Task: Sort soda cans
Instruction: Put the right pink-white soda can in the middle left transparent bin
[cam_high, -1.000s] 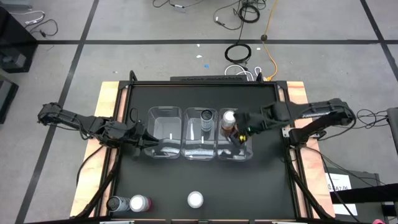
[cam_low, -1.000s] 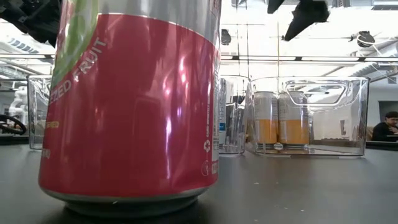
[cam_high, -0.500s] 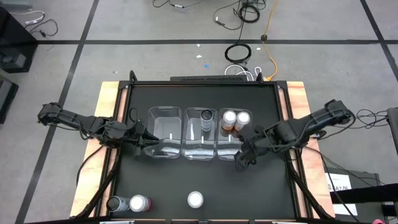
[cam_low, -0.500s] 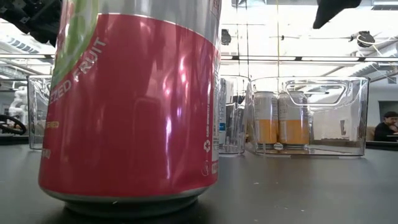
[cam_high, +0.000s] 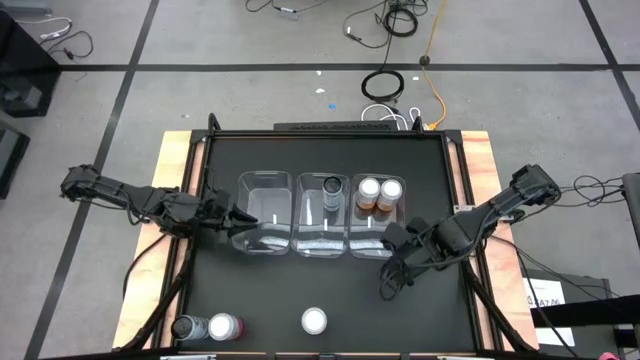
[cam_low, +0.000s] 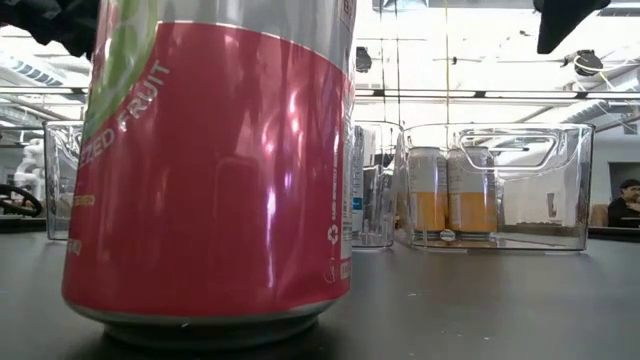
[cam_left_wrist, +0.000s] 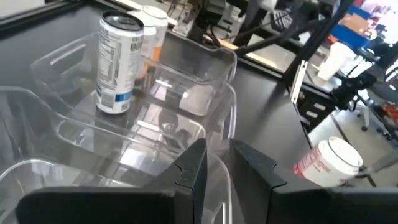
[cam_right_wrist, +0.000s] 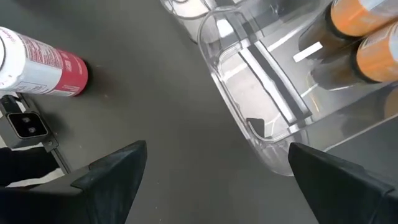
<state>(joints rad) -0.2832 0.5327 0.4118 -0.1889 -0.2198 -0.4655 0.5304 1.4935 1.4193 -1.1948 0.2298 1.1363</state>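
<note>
Nearest me, at the lower edge of the worktop (cam_high: 430, 320), I see a pink-red can (cam_high: 314, 321), with another pink-red can (cam_high: 224, 327) and a grey can (cam_high: 184, 327) lower left. Mid-frame, my right end effector (cam_high: 388, 283) hangs released; my left end effector (cam_high: 240, 214) is nearly closed, empty. Beyond, two orange cans (cam_high: 378, 192) share the right bin (cam_high: 378, 245); a white-silver can (cam_high: 332, 186) stands in the middle bin (cam_high: 322, 235).
</note>
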